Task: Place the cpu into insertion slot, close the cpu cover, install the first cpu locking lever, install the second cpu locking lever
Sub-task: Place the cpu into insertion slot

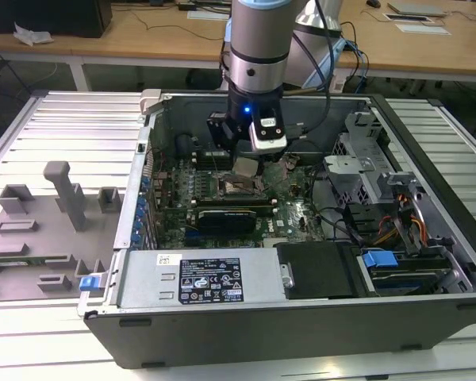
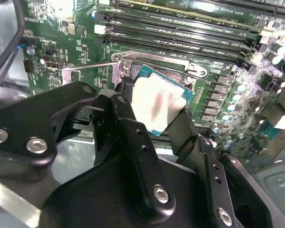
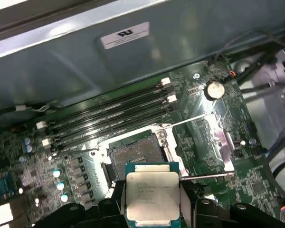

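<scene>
My gripper [image 1: 246, 161] hangs inside the open computer case, shut on the cpu [image 3: 152, 194], a pale metal square on a green edge. Black fingers [image 3: 115, 202] press on its two opposite sides in both wrist views. The cpu [image 2: 156, 104] hovers a little above the insertion slot [image 3: 135, 154], whose dark contact field lies bare inside a metal frame. A bright metal plate that looks like the cpu cover [image 3: 222, 140] is swung open beside the slot. A thin wire lever sticks out unlatched on the opposite side.
Long black memory slots [image 3: 109, 114] run close beside the socket. A black graphics card [image 1: 226, 216] lies in front of it in the exterior view. Cables and a drive cage [image 1: 365, 171] crowd the exterior view's right. A grey fixture tray [image 1: 47, 230] sits outside the case.
</scene>
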You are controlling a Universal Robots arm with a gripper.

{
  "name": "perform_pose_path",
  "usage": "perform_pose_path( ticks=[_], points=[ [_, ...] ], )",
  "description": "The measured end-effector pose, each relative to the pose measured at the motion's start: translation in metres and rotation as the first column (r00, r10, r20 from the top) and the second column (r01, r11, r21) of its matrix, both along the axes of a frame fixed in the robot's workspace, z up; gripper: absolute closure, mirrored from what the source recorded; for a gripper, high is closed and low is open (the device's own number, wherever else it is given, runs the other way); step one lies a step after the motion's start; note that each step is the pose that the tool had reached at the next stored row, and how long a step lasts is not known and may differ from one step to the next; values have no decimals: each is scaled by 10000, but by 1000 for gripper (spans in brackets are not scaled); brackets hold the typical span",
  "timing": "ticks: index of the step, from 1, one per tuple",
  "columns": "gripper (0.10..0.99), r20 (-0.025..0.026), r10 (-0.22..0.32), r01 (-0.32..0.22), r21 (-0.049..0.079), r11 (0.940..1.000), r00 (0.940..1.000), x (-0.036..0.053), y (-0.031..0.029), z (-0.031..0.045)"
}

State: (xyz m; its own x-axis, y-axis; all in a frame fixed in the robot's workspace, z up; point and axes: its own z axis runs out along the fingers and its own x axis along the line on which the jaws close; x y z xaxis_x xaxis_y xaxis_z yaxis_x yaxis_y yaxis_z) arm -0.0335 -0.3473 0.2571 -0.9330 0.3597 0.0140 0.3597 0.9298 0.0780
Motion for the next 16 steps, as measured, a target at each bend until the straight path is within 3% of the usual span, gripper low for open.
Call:
perform_pose_path(
  ticks=[4,7,12,15,16],
  points=[
    [545,1,-908,908,-17,9959,9959,0,0,-12],
    [545,2,-1667,1667,-28,9860,9860,0,0,-21],
    [545,3,-2406,2406,-33,9706,9706,0,0,-29],
    [545,4,-3281,3281,-37,9446,9446,0,0,-38],
    [545,5,-3595,3595,-37,9331,9332,0,0,-42]
  ],
)
